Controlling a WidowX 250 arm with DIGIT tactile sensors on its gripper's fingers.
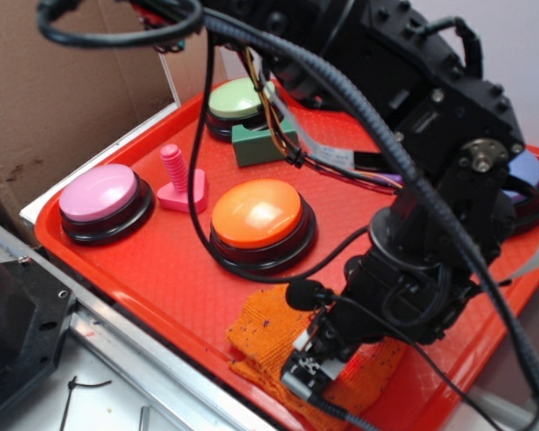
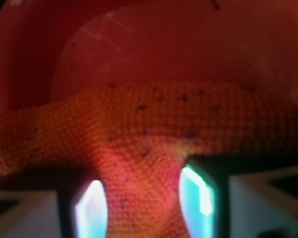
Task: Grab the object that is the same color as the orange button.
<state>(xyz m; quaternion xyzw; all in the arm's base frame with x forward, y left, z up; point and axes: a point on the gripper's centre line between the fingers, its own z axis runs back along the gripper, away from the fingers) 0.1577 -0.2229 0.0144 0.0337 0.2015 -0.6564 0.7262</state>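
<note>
The claw (image 2: 145, 208) is pinching a fold of the orange cloth (image 1: 269, 337) between its fingers; seemingly grasping; lifting comes next.

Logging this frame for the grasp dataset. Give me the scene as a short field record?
target: orange knitted cloth, bunched at the tray's near edge
colour reference: orange button, mid-tray, untouched
end effector: down on the cloth, a fold of it between the fingers
grasp state: fingers on both sides of the fold; lift not visible
surface: red tray
other items: pink button, green button, pink peg, green block, lavender button partly hidden by the arm
</note>
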